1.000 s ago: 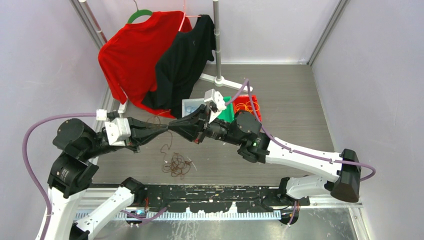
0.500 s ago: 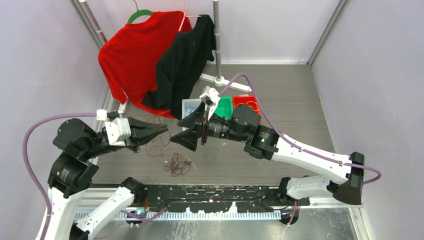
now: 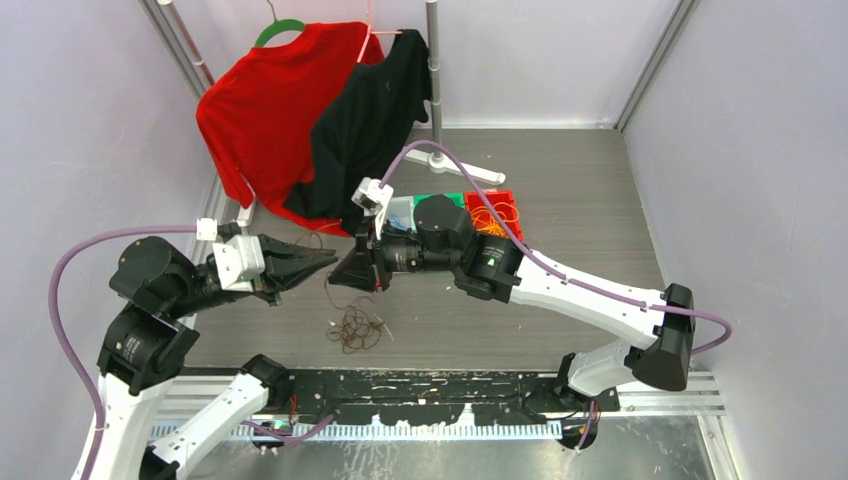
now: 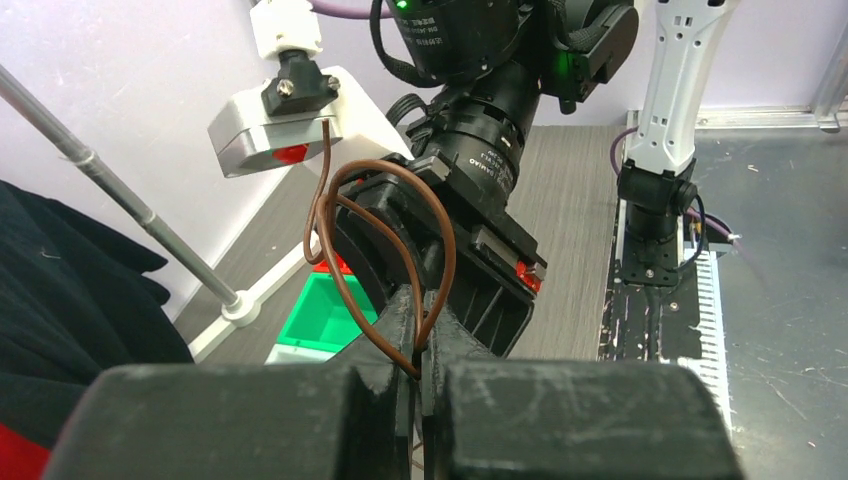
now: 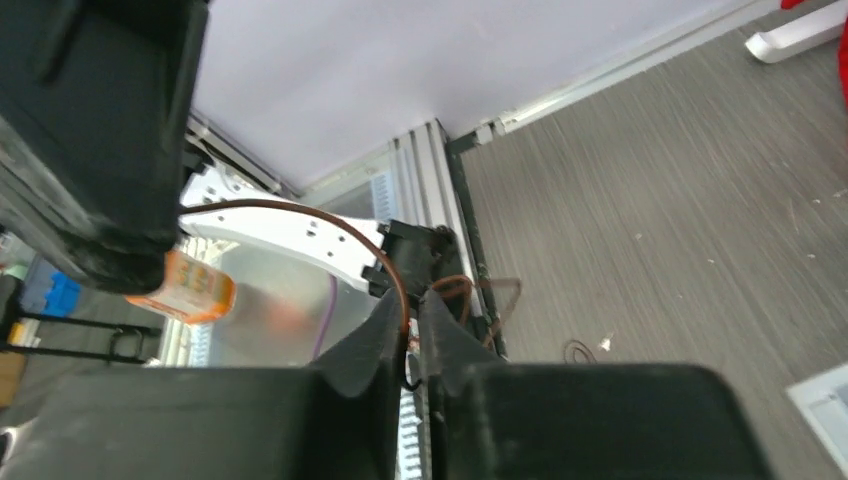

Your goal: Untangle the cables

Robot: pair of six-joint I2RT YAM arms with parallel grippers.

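My left gripper (image 3: 328,260) (image 4: 420,300) is shut on a thin brown cable (image 4: 390,225) that loops up from its tips. A strand of that cable (image 3: 327,290) hangs toward the floor. My right gripper (image 3: 345,272) (image 5: 412,300) faces it tip to tip. Its jaws stand a narrow slit apart, and the brown cable (image 5: 400,270) runs through the gap along one finger. A dark tangle of cables (image 3: 352,328) lies on the floor below both grippers. Orange cables sit in the red tray (image 3: 495,215).
A red shirt (image 3: 260,110) and a black shirt (image 3: 365,120) hang on a rack behind the grippers, with its stand base (image 3: 437,160) on the floor. A green tray (image 3: 437,197) (image 4: 320,315) and a clear bin (image 3: 400,210) stand beside the red tray.
The right gripper let go, opened wide, moved left toward the left gripper and narrowed around the brown cable. The left gripper has kept its grip and barely moved.
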